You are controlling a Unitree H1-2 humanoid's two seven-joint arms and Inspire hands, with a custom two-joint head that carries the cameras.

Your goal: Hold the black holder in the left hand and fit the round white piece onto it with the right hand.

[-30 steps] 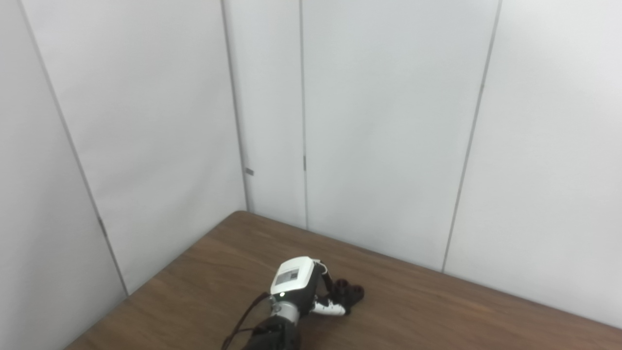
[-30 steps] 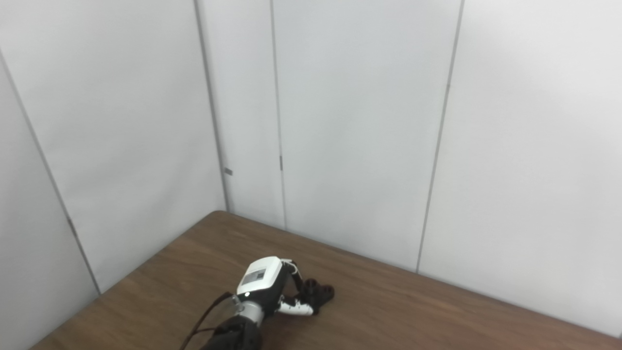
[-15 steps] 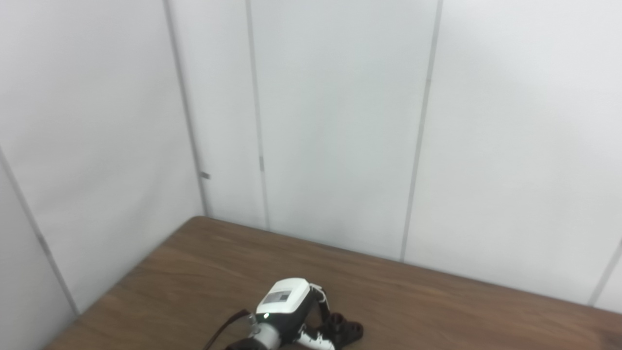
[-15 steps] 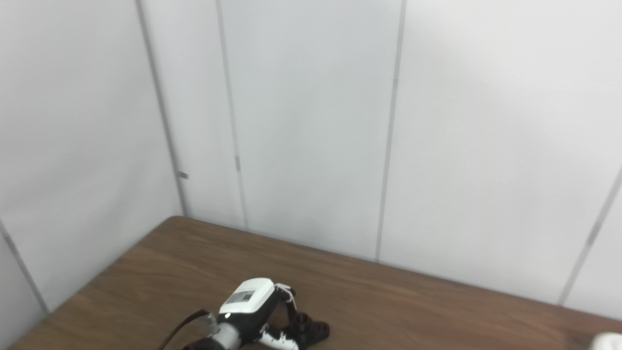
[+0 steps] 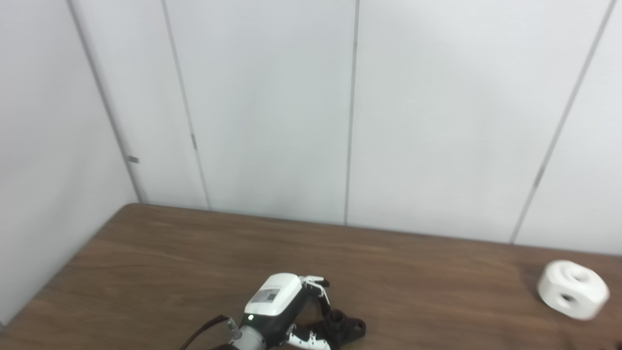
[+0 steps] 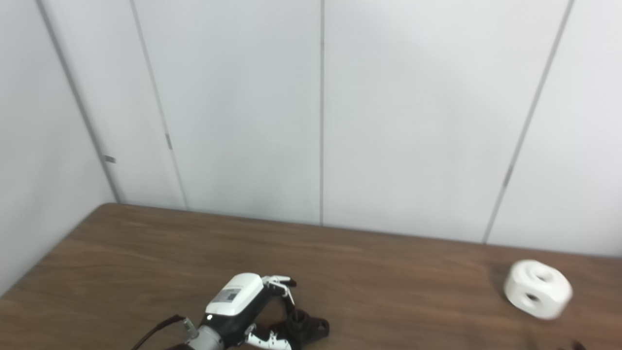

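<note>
The left hand point(image 5: 284, 311) is curling its fingers point(image 5: 315, 287) around the small black plastic holder point(image 5: 346, 328) on the brown wooden desk point(image 5: 194, 257), though whether they are gripping firmly is unclear. The round white piece with two holes point(image 5: 572, 289) is lying well to the right of the holder, near the desk's back edge. Judging from this, the hand needs a firm, centred hold before lifting. The right hand is out of view except for its fingertips, and the holder's near side is being cut off.

The holder point(image 5: 346, 328) lies by the left hand point(image 5: 279, 311) on the table point(image 5: 413, 272); the round piece point(image 5: 572, 288) sits far right.
</note>
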